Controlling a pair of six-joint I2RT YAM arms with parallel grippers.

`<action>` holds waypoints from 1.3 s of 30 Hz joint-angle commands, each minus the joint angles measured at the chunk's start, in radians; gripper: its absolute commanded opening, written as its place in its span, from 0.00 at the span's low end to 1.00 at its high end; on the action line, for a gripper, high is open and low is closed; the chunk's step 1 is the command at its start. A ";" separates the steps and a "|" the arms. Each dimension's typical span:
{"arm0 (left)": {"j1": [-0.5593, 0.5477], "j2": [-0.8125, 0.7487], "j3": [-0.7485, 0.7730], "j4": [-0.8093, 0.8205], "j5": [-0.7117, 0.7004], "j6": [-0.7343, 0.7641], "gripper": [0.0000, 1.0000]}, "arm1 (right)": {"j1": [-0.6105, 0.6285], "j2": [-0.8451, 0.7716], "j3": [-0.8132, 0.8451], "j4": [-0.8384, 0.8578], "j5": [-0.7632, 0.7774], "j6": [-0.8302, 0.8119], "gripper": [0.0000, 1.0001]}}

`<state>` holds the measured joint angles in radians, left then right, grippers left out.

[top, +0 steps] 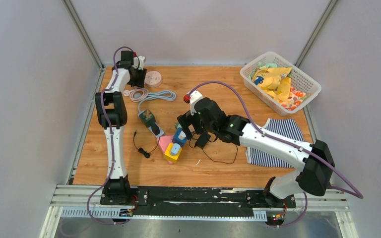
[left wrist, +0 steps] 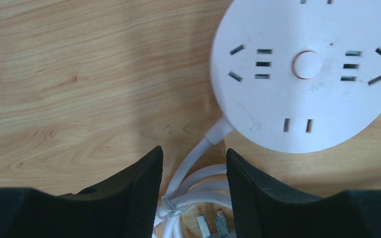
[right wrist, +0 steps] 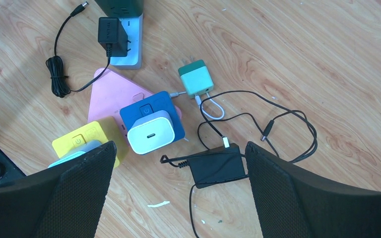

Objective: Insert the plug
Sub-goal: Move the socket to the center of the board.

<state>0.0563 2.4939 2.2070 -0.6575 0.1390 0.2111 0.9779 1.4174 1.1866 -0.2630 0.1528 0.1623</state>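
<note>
Two arms are out, but only the left gripper (left wrist: 193, 163) is on the step. It is at the far-left corner of the table (top: 258, 99), jaws roughly half apart and straddling the coiled white cord (left wrist: 198, 181), with no visible squeeze on it. The white plug (left wrist: 212, 224) lies just behind the fingertips, two prongs showing. The round white socket hub (left wrist: 305, 69) sits just ahead and to the right, with the cord running out of its rim. Judgement: this grab looks set to land on cord, not on the plug body. It would do better to back off a touch so the pads close on the plug's flat sides with the prongs free, else the plug may swivel at insertion. The tie (left wrist: 171, 210) on the coil likely limits slack, so the hub may drag. Next, line the prongs up with a two-slot outlet and push in square. The right gripper (right wrist: 178, 163) hangs wide open and empty over the black adapter (right wrist: 217, 167) near the table's middle. It could pin the hub if it slides.
</note>
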 commanded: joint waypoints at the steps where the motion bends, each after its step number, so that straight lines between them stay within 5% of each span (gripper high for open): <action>1: -0.045 0.024 0.037 -0.070 -0.037 0.072 0.50 | -0.025 -0.008 0.014 -0.015 -0.013 0.002 1.00; 6: -0.090 0.039 0.076 -0.070 -0.065 0.099 0.16 | -0.037 -0.014 0.005 0.004 -0.025 0.019 1.00; 10: -0.098 0.042 0.099 -0.066 -0.012 0.060 0.00 | -0.043 -0.018 -0.004 0.010 -0.033 0.026 1.00; 16: -0.137 0.025 0.132 -0.006 0.047 -0.047 0.00 | -0.067 -0.032 -0.034 0.031 -0.027 0.049 1.00; 24: -0.211 -0.163 -0.182 0.355 0.122 -0.161 0.00 | -0.098 -0.074 -0.084 0.049 -0.039 0.069 1.00; 30: -0.242 -0.190 -0.193 0.392 0.093 -0.179 0.00 | -0.115 -0.099 -0.100 0.051 -0.050 0.070 1.00; 35: -0.240 -0.197 -0.178 0.365 -0.202 -0.299 0.48 | -0.116 -0.103 -0.101 0.053 -0.061 0.074 1.00; 39: -0.235 -0.187 -0.183 0.369 -0.286 -0.369 0.71 | -0.120 -0.103 -0.099 0.053 -0.064 0.074 1.00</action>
<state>-0.1902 2.3276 2.0132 -0.3073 0.0097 -0.0643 0.8745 1.3369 1.1019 -0.2214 0.1009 0.2214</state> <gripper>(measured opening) 0.642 0.999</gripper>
